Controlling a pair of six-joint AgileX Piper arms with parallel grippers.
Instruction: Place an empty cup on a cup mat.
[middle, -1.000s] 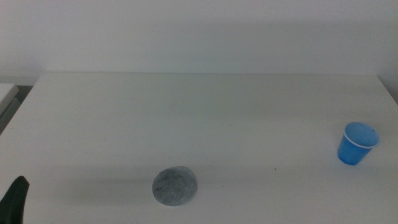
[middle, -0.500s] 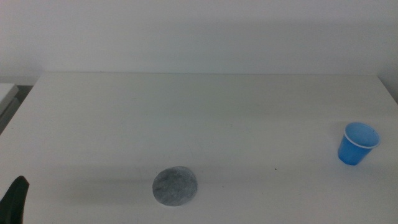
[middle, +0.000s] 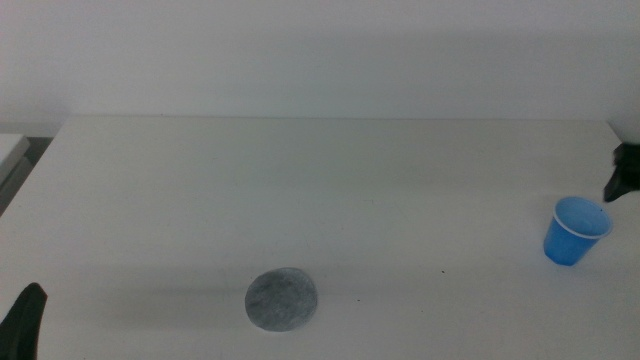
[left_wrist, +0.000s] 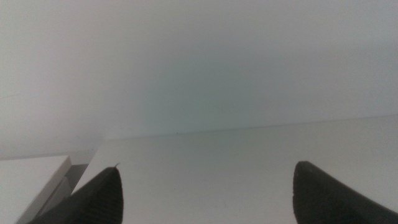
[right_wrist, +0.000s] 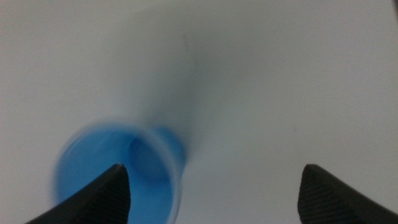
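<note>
The blue cup (middle: 575, 231) stands upright and empty on the white table at the right edge. The grey cup mat (middle: 282, 298) lies flat at the front, left of the middle, with nothing on it. My right gripper (middle: 622, 174) comes in at the right edge, just above and behind the cup. In the right wrist view its jaws stand wide open (right_wrist: 211, 186), with the blurred cup (right_wrist: 118, 174) near one jaw and nothing between them. My left gripper (middle: 24, 318) waits at the bottom left corner; in the left wrist view it is open (left_wrist: 205, 193) and empty.
The white table (middle: 330, 190) ends at a pale wall behind. A second pale surface (middle: 10, 155) stands off the table's far left edge.
My right gripper has come into the middle view at the right edge, above the cup. The cup, the mat and the left gripper have not moved.
</note>
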